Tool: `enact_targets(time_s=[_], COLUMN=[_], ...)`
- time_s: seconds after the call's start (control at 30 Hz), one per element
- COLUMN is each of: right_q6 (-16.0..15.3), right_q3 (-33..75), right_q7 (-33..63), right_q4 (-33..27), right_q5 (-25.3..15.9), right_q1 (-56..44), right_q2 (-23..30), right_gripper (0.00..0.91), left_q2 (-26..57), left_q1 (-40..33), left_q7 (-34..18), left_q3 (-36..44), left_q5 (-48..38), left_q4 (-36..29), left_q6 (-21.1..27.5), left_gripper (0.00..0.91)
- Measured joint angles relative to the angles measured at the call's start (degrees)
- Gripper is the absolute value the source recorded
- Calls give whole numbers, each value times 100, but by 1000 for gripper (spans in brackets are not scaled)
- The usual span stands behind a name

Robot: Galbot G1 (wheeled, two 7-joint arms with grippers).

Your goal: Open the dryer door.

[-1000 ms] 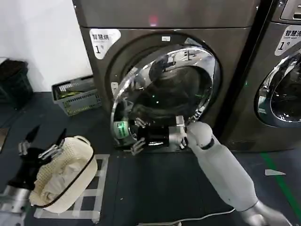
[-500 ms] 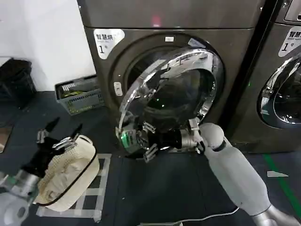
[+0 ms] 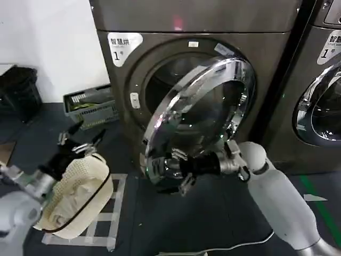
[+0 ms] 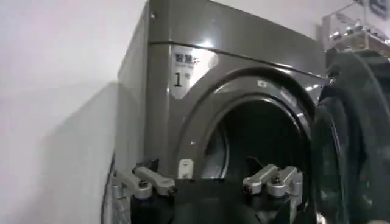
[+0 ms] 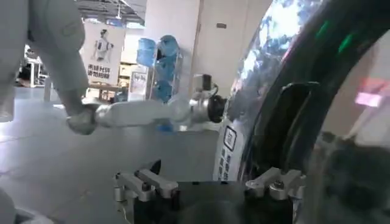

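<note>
you have the dryer door (image 3: 205,114) swung partway out from the front of the grey machine (image 3: 192,21), hinged on its right side, the free left edge standing clear of the drum opening (image 3: 160,85) so the dark drum shows behind it. chrome ring faces you and mirrors the room; a white label with a "1" (image 3: 121,44) sits on the machine's upper left panel. your right claw (image 3: 168,169) is down at the lower left rim of the door, arm reaching in from the right across the floor (image 3: 213,213); its fingers (image 3: 178,156) stand spread, released, one above and one below the rim edge, and you cannot tell whether they touch the chrome. from the right wrist view the open fingers (image 5: 146,182) frame the door's curved edge (image 5: 268,103), with your other arm visible beyond the ring. your left claw (image 3: 80,140) hovers off to the left, above a cream mesh laundry basket (image 3: 80,192) on the floor, fingers apart and empty, pointing toward the machine; the left wrist view looks across its fingers (image 4: 146,181) at the open drum and the door's dark inner side (image 4: 353,134). a grey crate (image 3: 90,106) rests against the wall to the left of the machine, and a neighbouring machine's chrome-ringed door (image 3: 319,101) is at the right edge.
</note>
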Motion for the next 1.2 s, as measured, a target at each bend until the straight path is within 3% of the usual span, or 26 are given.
enact_targets(time_s=[0.23, 0.67, 1.2], right_q6=[-7, 3, 6], right_q3=[370, 1519, 3508], right_q7=[-178, -452, -348], right_q4=[-80, -287, 50], right_q5=[36, 43, -3], right_q1=[-271, -914, -2150], right_q2=[-27, -275, -746], right_gripper=[907, 907, 907], left_q2=[464, 797, 943], left_q1=[-521, -838, -1171], left_q7=[78, 59, 390], left_q3=[584, 1336, 1991], left_q5=[-116, -225, -290], left_q4=[254, 231, 212], left_q6=[-5, 158, 353], left_gripper=[907, 907, 907])
